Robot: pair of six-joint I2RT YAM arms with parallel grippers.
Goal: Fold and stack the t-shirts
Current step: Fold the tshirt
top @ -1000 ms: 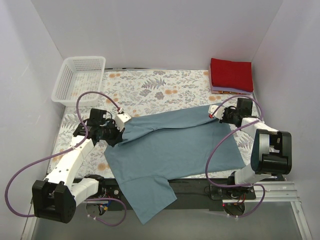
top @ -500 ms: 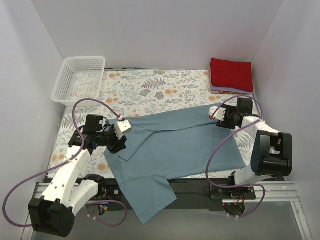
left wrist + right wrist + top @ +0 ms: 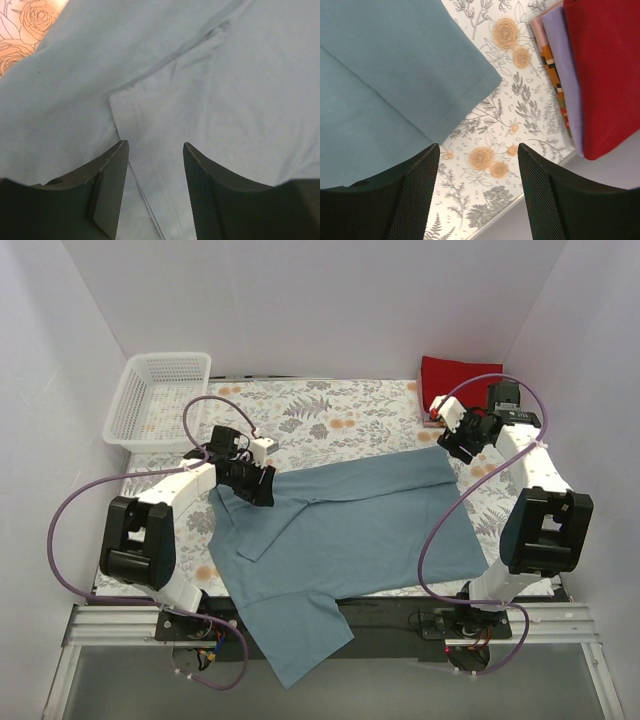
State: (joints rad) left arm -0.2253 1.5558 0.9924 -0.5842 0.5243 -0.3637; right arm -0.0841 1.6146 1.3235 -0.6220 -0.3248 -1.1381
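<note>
A slate-blue t-shirt (image 3: 360, 530) lies spread over the floral tablecloth, one part hanging off the near edge. My left gripper (image 3: 262, 488) hovers open over its far left part. In the left wrist view the left gripper (image 3: 154, 146) has only blue cloth (image 3: 210, 80) and a hem below it, nothing between the fingers. My right gripper (image 3: 453, 445) stands open beyond the shirt's far right corner (image 3: 470, 80), over bare tablecloth (image 3: 485, 155). A folded red t-shirt (image 3: 605, 65) tops a stack on a lavender one (image 3: 565, 70) at the far right corner.
A white mesh basket (image 3: 160, 395) stands at the far left corner. Under the lavender shirt lie a pink layer and an orange striped one (image 3: 551, 67). White walls close in the table on three sides. The table's right edge (image 3: 520, 210) runs close under my right gripper.
Both grippers opened and let go of the blue shirt's far edge, which now lies flat. The left arm swung farther in and the right arm moved back toward the red stack.
</note>
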